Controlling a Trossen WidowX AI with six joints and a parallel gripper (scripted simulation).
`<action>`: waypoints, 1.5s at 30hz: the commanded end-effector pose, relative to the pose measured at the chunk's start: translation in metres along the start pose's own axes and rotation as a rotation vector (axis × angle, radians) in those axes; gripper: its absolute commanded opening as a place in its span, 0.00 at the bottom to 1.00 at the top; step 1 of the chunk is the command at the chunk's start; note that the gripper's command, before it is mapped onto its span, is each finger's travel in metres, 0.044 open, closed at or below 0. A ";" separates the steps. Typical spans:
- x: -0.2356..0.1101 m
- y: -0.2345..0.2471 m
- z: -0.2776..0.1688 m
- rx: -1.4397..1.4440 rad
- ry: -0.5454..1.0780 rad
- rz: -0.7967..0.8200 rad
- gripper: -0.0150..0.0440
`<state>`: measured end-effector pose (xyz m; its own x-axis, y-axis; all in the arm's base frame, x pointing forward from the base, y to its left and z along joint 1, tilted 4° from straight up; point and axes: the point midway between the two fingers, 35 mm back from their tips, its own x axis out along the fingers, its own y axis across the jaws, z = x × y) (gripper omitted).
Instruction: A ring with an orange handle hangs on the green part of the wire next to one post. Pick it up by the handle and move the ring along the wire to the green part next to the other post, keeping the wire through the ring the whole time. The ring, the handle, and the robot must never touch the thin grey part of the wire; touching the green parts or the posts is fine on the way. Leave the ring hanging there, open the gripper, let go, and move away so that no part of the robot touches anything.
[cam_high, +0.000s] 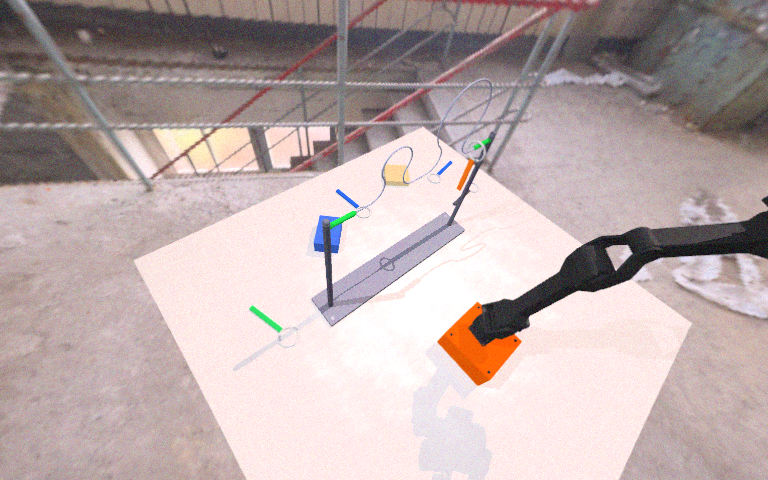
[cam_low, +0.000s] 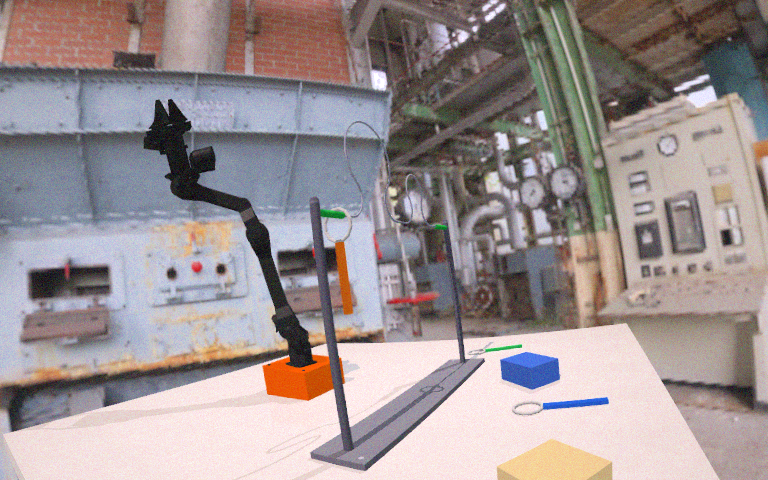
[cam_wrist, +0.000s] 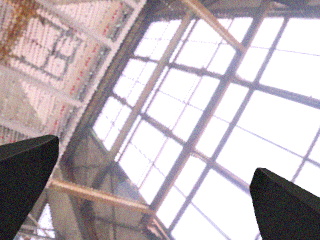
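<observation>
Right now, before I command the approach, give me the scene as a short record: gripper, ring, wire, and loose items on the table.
gripper: gripper open, holds nothing, raised high and pointing up, away from the wire
ring: ring hangs on the green part beside the near post
handle: orange handle hangs straight down
target: green part at the far post, bare
loose items: blue block, tan block, blue-handled ring, green-handled ring

Wall: red brick (cam_low: 283, 33) is showing above a rusting steel tank (cam_low: 198, 141).
Floor: worn concrete (cam_high: 84, 254) is spreading around the surface.
Windows: daylight is pouring through tall panes (cam_wrist: 220, 107).
</observation>
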<state>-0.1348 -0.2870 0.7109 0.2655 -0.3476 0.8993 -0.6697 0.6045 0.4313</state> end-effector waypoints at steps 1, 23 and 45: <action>0.000 -0.001 0.001 -0.003 -0.001 -0.001 0.89; -0.071 -0.215 0.032 -0.408 -0.023 -0.286 0.53; -0.206 -0.401 -0.082 -0.805 0.338 -0.565 0.53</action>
<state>0.1194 -0.4128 0.3748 0.6260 -0.6015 0.4963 0.2000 0.7390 0.6434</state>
